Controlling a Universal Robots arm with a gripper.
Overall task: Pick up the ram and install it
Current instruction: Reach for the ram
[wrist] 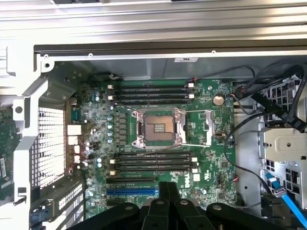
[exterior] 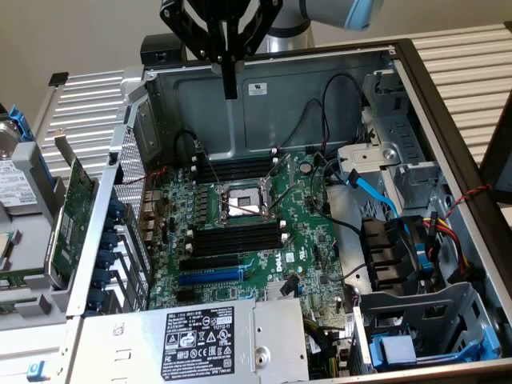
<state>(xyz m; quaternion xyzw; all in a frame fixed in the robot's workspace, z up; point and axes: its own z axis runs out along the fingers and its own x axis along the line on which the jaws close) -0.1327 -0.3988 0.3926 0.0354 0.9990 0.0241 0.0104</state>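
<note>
Where the ram lies cannot be told. Installation is judged not yet done: the eight black DIMM slots [wrist: 151, 90], four on each side of the single CPU socket [wrist: 158, 127], all read as empty. The one gripper [exterior: 230, 90] hangs above the open computer case [exterior: 200, 104], its fingers [wrist: 164, 191] pressed together with nothing visible between them.

Gripper [exterior: 230, 90] black, motherboard [exterior: 312, 240] green, slots [exterior: 238, 238] black save one blue, cable [exterior: 376, 192] seemingly light blue.
</note>
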